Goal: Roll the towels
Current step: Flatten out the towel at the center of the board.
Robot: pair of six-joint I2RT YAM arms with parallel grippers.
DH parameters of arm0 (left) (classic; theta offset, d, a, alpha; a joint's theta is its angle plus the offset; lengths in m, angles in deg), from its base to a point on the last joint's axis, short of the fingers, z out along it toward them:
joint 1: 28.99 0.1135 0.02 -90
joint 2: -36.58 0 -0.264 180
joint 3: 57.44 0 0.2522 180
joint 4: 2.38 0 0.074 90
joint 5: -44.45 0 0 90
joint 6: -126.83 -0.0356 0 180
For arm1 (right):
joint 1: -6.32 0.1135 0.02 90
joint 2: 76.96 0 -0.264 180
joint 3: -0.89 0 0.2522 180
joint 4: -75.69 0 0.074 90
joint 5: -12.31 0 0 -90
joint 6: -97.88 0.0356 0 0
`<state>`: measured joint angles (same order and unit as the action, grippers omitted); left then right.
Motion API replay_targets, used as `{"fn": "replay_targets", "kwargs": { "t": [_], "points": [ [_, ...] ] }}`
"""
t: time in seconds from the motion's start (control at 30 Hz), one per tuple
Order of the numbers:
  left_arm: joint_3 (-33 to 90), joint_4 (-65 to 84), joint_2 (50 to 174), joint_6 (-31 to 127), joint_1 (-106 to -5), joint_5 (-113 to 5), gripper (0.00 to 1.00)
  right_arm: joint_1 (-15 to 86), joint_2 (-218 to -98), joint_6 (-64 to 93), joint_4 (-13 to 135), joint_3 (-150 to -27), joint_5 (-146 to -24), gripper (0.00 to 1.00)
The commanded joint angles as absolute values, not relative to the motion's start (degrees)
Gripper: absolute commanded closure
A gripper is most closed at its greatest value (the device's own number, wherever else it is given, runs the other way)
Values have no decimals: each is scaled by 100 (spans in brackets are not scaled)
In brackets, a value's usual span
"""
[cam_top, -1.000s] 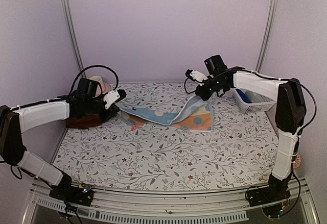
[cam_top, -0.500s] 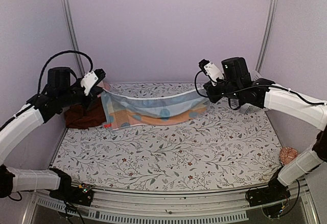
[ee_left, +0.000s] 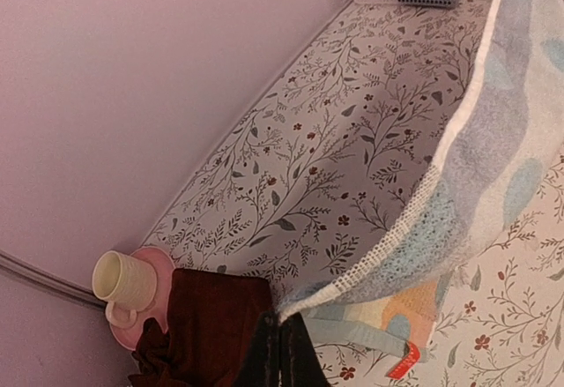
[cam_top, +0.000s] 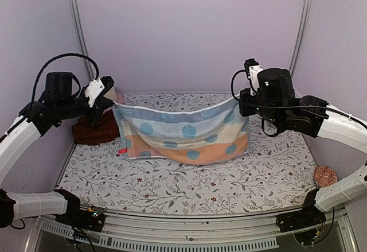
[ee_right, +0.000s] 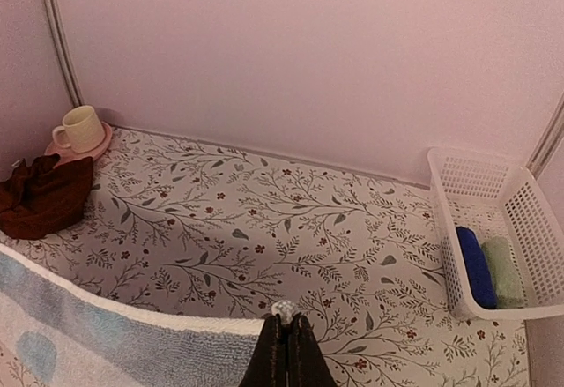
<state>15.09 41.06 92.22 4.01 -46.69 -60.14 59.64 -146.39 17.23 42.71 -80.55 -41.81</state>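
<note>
The light-blue towel (cam_top: 183, 134) with teal dots and orange-pink bands hangs spread between my two grippers, its lower edge near the table. My left gripper (cam_top: 110, 100) is shut on its left top corner (ee_left: 295, 309). My right gripper (cam_top: 239, 98) is shut on its right top corner (ee_right: 284, 311). The towel's top edge sags between them, and a red tag (ee_left: 404, 360) hangs at its lower left. The dark maroon towel (cam_top: 94, 130) lies crumpled at the far left of the table; it also shows in the left wrist view (ee_left: 207, 325) and the right wrist view (ee_right: 40, 197).
A cream cup (ee_left: 123, 279) on a pink saucer stands in the back left corner behind the maroon towel. A white basket (ee_right: 493, 228) with a blue and a green cloth sits at the back right. A brownish round object (cam_top: 324, 175) lies at the right front edge.
Both grippers have risen and moved apart and toward the front, lifting the light-blue towel off the table so that it now hangs open and spread between them.
</note>
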Motion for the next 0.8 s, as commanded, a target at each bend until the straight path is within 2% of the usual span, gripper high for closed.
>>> {"fn": "replay_targets", "kwargs": {
  "t": [0.0, 0.17, 0.3, 0.43, 0.57, 0.77],
  "points": [
    [1577, 4198, 9962, 610, -4608, -5953, 100, 5559, -15689, 2465, 3751, -8164, -3590, 98],
    [1891, 3539, 11805, 688, -4630, -5563, 100, 4365, -17135, 2207, 4272, -8752, -4040, 98],
    [2641, 3090, 13517, 831, -4622, -4584, 100, 3764, -18452, 1750, 4643, -9598, -4250, 98],
    [3206, 2496, 14670, 890, -4630, -3794, 100, 3324, -19854, 1402, 4724, -10718, -4683, 97],
    [3186, 1681, 15136, 663, -4648, -3213, 100, 3247, -20617, 978, 4812, -11475, -4881, 94],
    [3053, 1234, 15271, 494, -4658, -3163, 100, 3085, -20897, 630, 4813, -11943, -5319, 94]
  ]
}}
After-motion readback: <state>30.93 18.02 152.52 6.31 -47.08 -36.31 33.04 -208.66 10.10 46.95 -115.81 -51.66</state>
